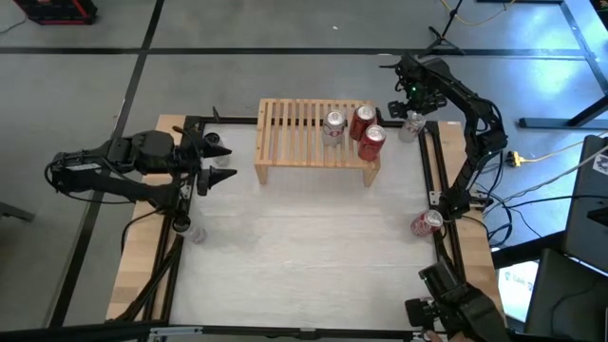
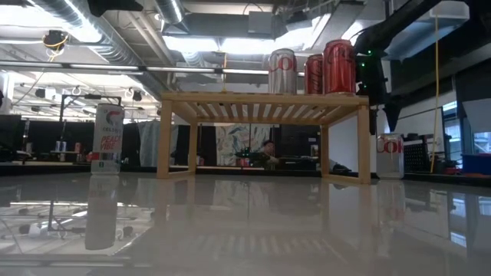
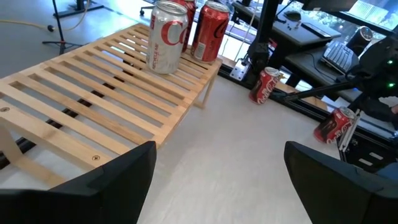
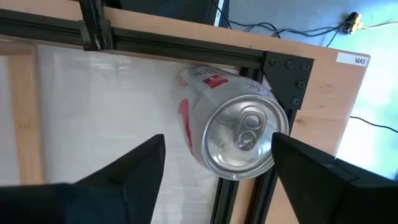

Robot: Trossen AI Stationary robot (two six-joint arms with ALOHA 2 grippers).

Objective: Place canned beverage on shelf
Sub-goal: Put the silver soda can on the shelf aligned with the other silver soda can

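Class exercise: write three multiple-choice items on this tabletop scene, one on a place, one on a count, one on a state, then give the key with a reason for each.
1. Where on the shelf do the cans stand?
A. left end
B. right end
C. middle

2. How many cans are on it?
A. one
B. three
C. five

3. The right pincer is
A. open above a can
B. shut on a can
C. shut, with nothing in it

Key: B, the silver can and two red cans crowd that end; B, three there; A, its fingers flank the white can without gripping.
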